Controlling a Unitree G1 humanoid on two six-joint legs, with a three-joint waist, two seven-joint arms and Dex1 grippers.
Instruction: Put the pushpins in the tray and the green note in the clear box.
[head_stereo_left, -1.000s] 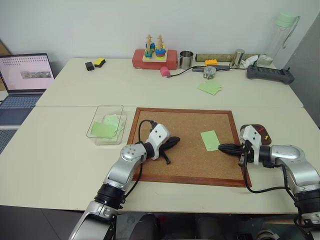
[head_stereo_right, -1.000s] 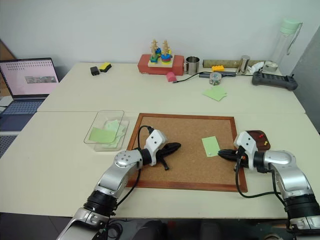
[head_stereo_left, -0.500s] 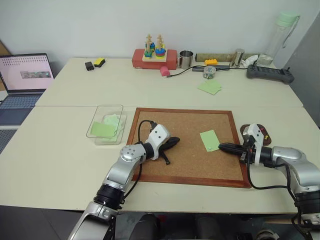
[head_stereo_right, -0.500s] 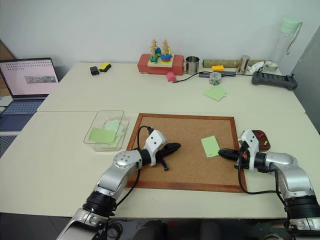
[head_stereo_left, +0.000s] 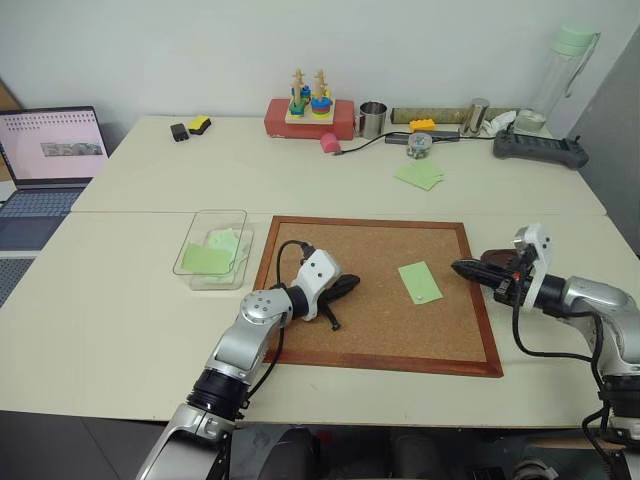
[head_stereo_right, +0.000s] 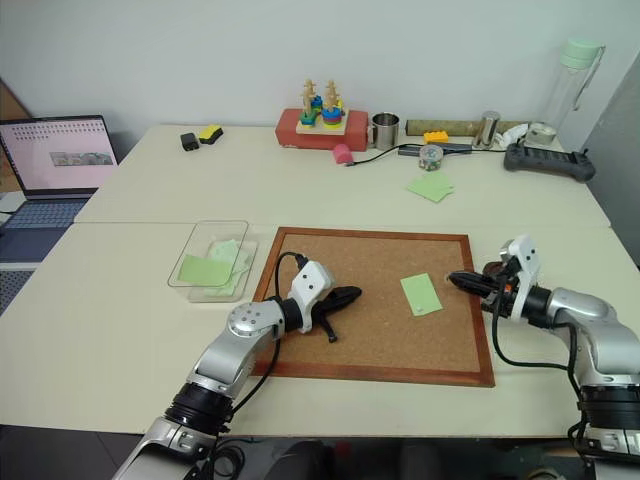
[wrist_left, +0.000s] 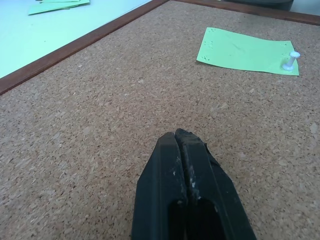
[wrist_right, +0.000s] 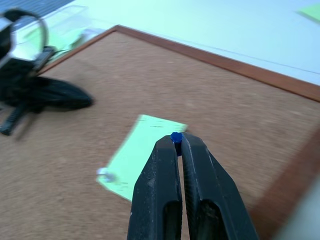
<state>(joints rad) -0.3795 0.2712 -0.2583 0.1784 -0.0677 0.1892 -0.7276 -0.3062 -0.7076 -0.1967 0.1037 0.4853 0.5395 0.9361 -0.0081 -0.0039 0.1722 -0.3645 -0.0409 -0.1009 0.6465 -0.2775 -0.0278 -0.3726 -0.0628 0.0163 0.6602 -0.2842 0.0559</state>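
The green note (head_stereo_left: 420, 282) lies flat on the right half of the cork board. A small white pushpin (wrist_left: 290, 60) stands in one of its corners. Just right of the note, over the board's right frame, my right gripper (head_stereo_left: 458, 266) hovers, shut on a blue pushpin (wrist_right: 176, 136) at its fingertips. The tray is hidden behind my right hand. My left gripper (head_stereo_left: 350, 284) hovers shut and empty above the cork, well left of the note. The clear box (head_stereo_left: 212, 245) sits left of the board with green notes inside.
The framed cork board (head_stereo_left: 370, 335) fills the table's near middle. A laptop (head_stereo_left: 50, 150) stands far left. Loose green notes (head_stereo_left: 419, 175), a red toy block (head_stereo_left: 308, 117), a metal cup (head_stereo_left: 372, 119) and a bottle (head_stereo_left: 563, 70) line the far side.
My right gripper has lifted and moved right, away from the note's near corner to the board's right frame, rolling at the wrist. The left gripper has stayed put.
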